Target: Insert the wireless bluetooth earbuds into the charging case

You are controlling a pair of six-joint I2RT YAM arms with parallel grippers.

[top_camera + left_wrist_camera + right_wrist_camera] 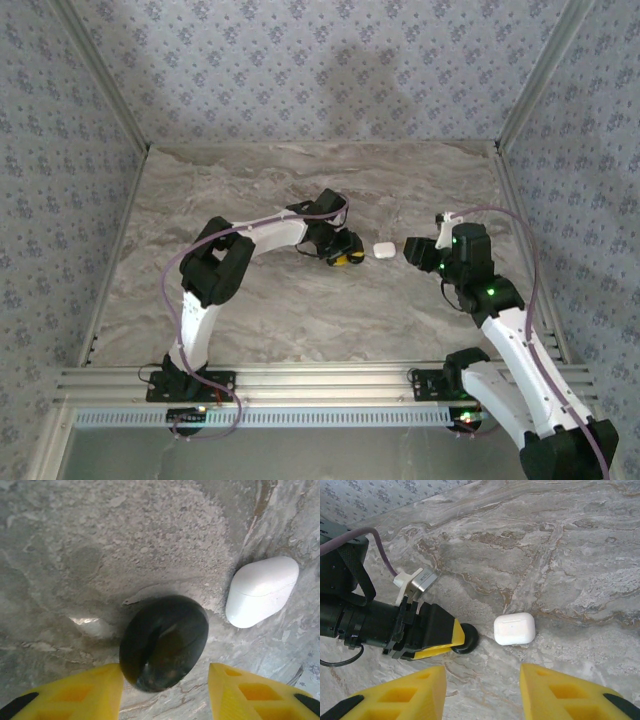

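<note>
Judging from the shut charging case (514,628), you seem barely started: your left gripper (165,669) stands loosely parted around a black round puck (167,637), right gripper (482,668) open and empty

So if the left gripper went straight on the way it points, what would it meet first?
The round black piece lying on the table right at the left gripper's open fingertips. The white charging case sits off that line.

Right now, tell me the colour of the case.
The case is plain white, seen best from the left wrist camera.
</note>
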